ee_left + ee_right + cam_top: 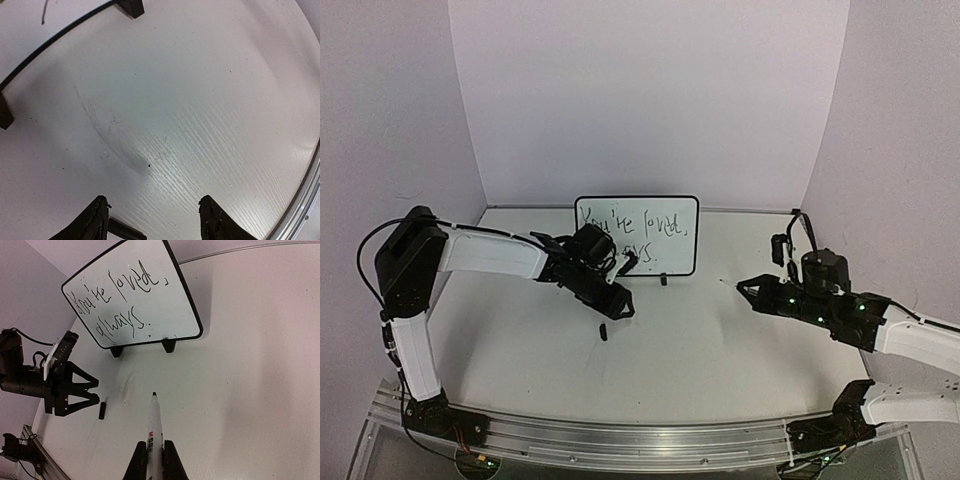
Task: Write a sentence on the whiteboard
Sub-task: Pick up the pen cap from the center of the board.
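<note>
While clamped, right tool (154, 447) holds marker (152, 422).

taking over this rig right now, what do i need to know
The left gripper is open and empty, low over the table.
The right gripper is shut on the uncapped marker, tip off the board.
The whiteboard stands upright, the sentence "You're loved, always." on it in two lines.
A black piece, probably the cap, lies on the table near the left gripper.
Done: writing. Left: probably recapping the marker.
</note>
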Robot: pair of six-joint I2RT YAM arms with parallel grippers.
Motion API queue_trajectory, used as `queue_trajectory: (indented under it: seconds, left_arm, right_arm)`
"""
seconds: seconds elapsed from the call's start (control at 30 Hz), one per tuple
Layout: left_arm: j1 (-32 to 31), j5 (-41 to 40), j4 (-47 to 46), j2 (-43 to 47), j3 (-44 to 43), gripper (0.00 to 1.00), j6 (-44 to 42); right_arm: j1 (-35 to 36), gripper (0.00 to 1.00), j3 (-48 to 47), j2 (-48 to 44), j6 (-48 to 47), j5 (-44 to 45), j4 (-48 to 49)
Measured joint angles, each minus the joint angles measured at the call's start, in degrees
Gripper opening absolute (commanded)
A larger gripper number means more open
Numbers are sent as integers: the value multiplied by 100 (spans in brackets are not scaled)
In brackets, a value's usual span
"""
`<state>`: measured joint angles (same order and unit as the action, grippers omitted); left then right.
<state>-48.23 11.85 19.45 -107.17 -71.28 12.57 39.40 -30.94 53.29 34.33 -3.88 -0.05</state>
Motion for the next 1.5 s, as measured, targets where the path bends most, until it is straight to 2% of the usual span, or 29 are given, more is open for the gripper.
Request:
queue_trajectory:
  seconds: [0.33, 0.8, 1.23, 1.5]
  left_arm:
    - [-112, 191, 638, -720, -472, 63, -367]
    - [-105, 27, 906, -816, -508, 66, -368]
    - [-99, 314, 846, -237, 294, 67, -370]
    - [-96, 821, 804, 68, 743, 65, -391]
  right_arm:
    - [0, 0, 11, -137, 2, 4, -8]
    - [0, 0, 11, -159, 2, 15, -22]
    - [0, 0, 11, -159, 2, 16, -28]
    - [0, 0, 11, -157, 2, 17, -42]
